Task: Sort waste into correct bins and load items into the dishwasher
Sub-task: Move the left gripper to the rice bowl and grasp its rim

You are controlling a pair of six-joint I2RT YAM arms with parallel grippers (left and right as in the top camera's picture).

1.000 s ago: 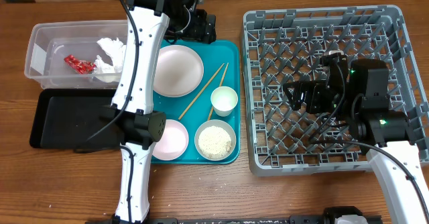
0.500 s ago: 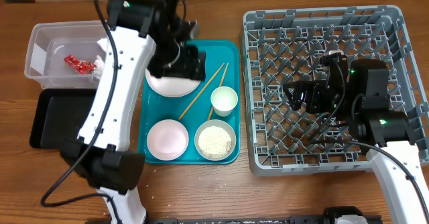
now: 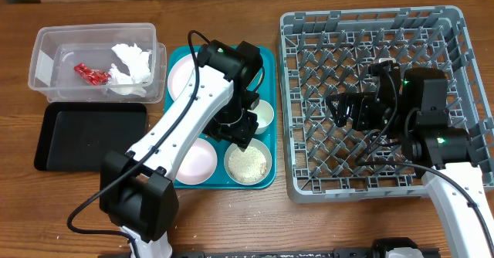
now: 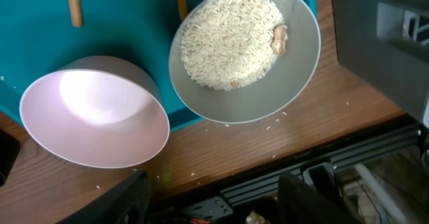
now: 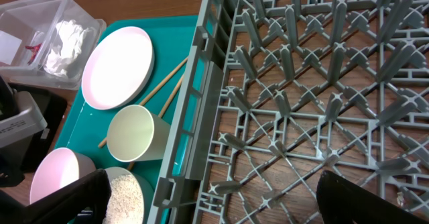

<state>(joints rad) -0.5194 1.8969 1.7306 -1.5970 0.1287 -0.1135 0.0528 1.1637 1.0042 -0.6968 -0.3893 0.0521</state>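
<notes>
Left gripper (image 4: 218, 200) — jaws apart, empty, poised above rice bowl (image 4: 295, 76) on teal tray (image 4: 33, 36), probably to lift it for emptying. Right gripper (image 5: 214, 197) — spread wide, empty, parked over dish rack (image 3: 355, 192).

No legible text anywhere.

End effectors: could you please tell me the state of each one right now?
Left end effector: open, holding nothing.
Right end effector: open, holding nothing.

Overhead looks down; wrist views close (both catch teal tray (image 4: 120, 23)).
</notes>
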